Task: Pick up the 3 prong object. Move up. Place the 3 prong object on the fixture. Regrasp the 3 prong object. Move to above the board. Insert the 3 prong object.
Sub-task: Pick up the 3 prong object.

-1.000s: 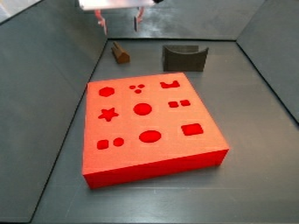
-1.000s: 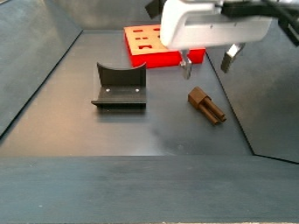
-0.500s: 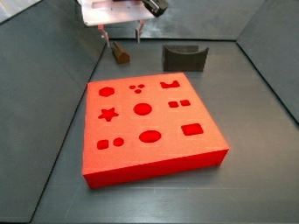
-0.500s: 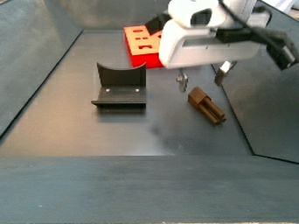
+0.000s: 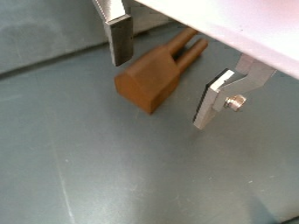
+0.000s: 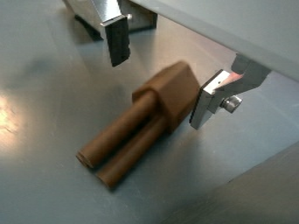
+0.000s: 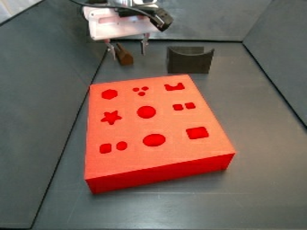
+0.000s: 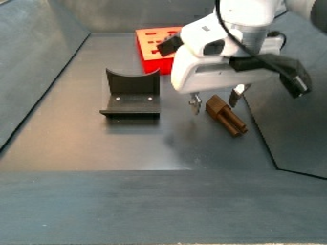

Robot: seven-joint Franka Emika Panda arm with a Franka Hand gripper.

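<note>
— Right, where's the gripper (image 8: 215, 101) sitting?

— Low over the grey floor (image 8: 141, 153), down at the 3 prong object (image 8: 227, 116). In both wrist views the silver fingers (image 5: 117, 38) stand wide apart with the brown piece lying between them, and neither pad looks to be pressing on it. Nothing held.

— Do the wrist cameras agree with each other?

— They split the job. A wrist view shows the blocky end of the 3 prong object (image 5: 158, 74) nearest the lens, prongs tucked behind. In the other, the piece (image 6: 138, 129) runs out lengthwise and you see the rounded prongs side by side, with a finger (image 6: 212, 98) just beside the block end.

— And from the sides?

— A side view puts the fixture (image 8: 130, 96) well apart from the piece, and the red board (image 8: 163, 46) half hidden behind the arm. Another side view gives the whole board (image 7: 153, 128) with its circle, star and square cut-outs, the fixture (image 7: 189, 59) beyond it, and the gripper (image 7: 124, 49) at the far corner over the brown piece (image 7: 124, 54)

— The surroundings?

— Dull grey floor, walled by sloping grey panels (image 7: 48, 36)
</note>
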